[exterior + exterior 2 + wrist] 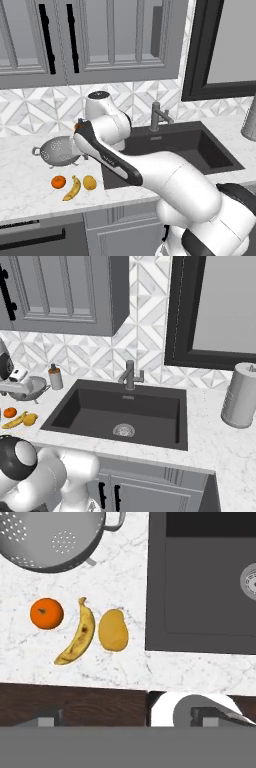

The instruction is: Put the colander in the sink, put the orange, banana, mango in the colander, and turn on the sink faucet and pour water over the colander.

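Observation:
The grey colander (57,150) stands upright on the white counter, left of the dark sink (200,150). In front of it lie the orange (58,182), the banana (73,188) and the mango (89,182) in a row. From above, the hand view has the colander (50,539) at top left, with the orange (46,613), banana (80,634) and mango (113,630) below it and the sink (200,587) on the right. My gripper (127,716) hangs high over the counter's front edge, open and holding nothing. The sink faucet (157,116) rises behind the basin, and no water runs.
An orange-topped soap dispenser (55,377) stands behind the colander (30,388). A paper towel roll (240,396) stands on the counter right of the sink. Grey wall cabinets hang above, and a dark-framed window is up and to the right of the faucet (130,375).

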Robot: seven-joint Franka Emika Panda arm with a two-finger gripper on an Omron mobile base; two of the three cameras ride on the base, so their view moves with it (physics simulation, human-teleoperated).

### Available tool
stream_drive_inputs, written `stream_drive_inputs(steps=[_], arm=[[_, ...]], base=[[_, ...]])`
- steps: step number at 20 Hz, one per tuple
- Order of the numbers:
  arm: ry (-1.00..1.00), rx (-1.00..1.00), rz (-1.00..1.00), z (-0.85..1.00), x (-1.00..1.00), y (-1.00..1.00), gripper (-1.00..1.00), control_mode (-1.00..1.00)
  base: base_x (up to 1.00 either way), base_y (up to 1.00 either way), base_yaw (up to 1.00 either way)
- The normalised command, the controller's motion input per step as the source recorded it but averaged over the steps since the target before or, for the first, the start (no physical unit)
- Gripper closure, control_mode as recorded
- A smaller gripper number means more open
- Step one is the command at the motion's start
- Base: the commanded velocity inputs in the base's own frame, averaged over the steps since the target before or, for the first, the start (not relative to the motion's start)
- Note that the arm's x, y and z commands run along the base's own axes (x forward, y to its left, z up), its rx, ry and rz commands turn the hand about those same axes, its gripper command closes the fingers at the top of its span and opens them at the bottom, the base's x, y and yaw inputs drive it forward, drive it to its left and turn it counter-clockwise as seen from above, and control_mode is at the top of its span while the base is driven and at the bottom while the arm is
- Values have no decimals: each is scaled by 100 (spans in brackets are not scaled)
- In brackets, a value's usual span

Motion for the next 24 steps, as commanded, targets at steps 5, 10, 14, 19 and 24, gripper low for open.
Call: stream_drive_inputs(steps=[5,10,14,19,24], arm=[[3,0,-17,-34,63,44,-100,-100],[2,0,-17,-36,62,30,-100,-100],[1,0,-14,-37,53,23,-100,-100],[0,0,-10,-37,46,8,-100,-100],[0,0,-7,-32,39,1,-100,-100]], base=[[0,0,0],[0,0,0],[0,0,0],[0,0,0],[0,0,0]])
